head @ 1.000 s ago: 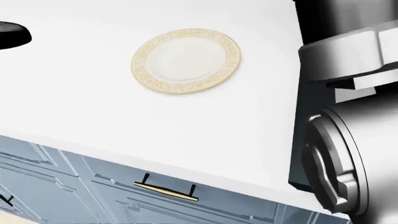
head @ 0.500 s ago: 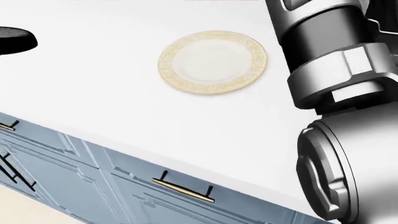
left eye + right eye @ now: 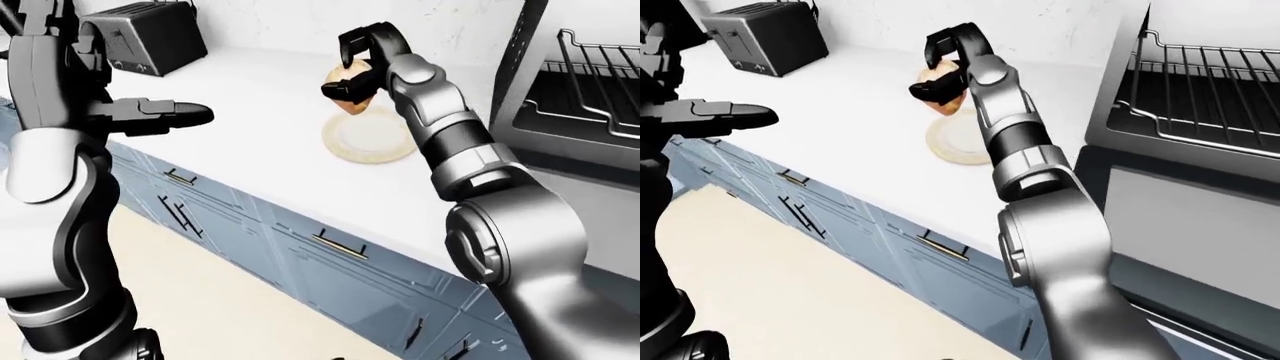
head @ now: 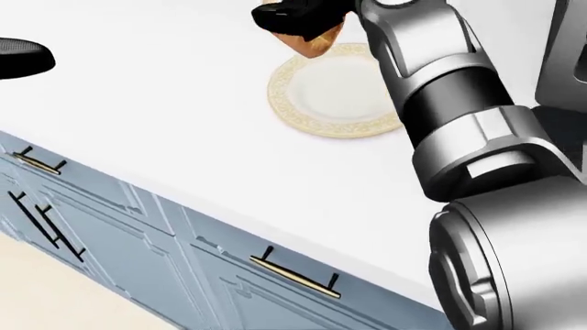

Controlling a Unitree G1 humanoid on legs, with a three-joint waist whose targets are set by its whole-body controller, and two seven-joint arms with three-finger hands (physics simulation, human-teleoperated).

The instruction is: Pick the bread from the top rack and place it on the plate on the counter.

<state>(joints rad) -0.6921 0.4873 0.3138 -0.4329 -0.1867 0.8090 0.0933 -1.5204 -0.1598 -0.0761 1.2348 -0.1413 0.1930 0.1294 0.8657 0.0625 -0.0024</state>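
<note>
Gripping the bread [image 3: 352,94] from above, the right robot hand [image 3: 362,64] with black fingers curled round the loaf, poised over the top-left edge of the plate [image 3: 368,140] in the left-eye view, not yet touching it. Hanging with its pointed brown end downward, the bread, clear of the plate and off its centre toward the left rim in the head view. Risking, by judgement, a release from here: bread landing on the rim, tipping over and rolling onto the white table [image 4: 165,117] beside the plate, since only one end sits over the dish. Risking also a slip, the grasp looking to catch only the upper part of the loaf, and a nudge of the light plate if lowered too hard. Resting idle well to the left, the left robot hand [image 3: 165,115], fingers stretched flat and holding nothing. Standing further out: the toaster [image 3: 150,34] at the top left of the table, the open oven with its wire rack [image 3: 1200,82] at the right, blue cabinet drawers [image 4: 229,275] below. Differing from half a second earlier in the head view: bread and right robot hand now inside the picture above the plate, where only the forearm showed, and the plate shifted right with the camera's move.
</note>
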